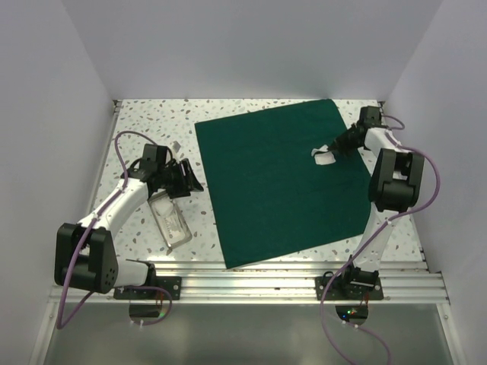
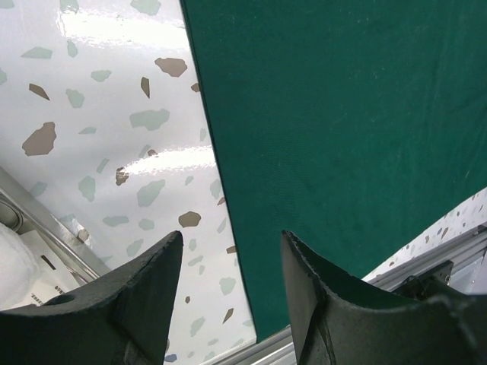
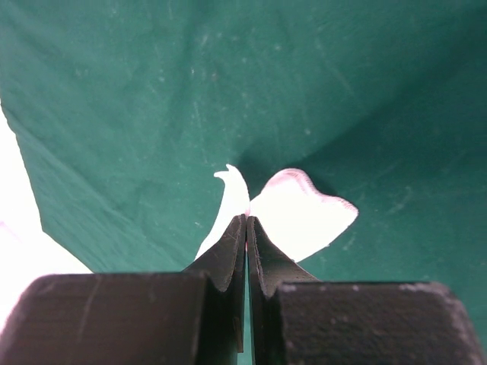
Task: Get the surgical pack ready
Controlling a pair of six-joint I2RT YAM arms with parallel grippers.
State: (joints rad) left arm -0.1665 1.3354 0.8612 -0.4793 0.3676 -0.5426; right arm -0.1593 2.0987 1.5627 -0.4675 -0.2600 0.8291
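We're over the speckled table (image 1: pixel 144 125), white with grey and brown flecks. Near its left edge, toward the front, we've got a clear plastic packet (image 1: pixel 172 223) lying flat at a slant. Further back on that left side we spot a tiny white bit (image 1: pixel 176 145), too small to identify. Toward the right edge, a white scrap (image 1: pixel 323 158) sits on the green cloth (image 1: pixel 274 190), puckered into two lobes. Along the near edge runs a ribbed metal rail (image 1: pixel 259 275).

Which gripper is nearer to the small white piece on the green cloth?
Right. The right gripper is shut on the white piece, over the far right part of the green cloth. The left gripper hangs open by the cloth's left edge, well away from it.
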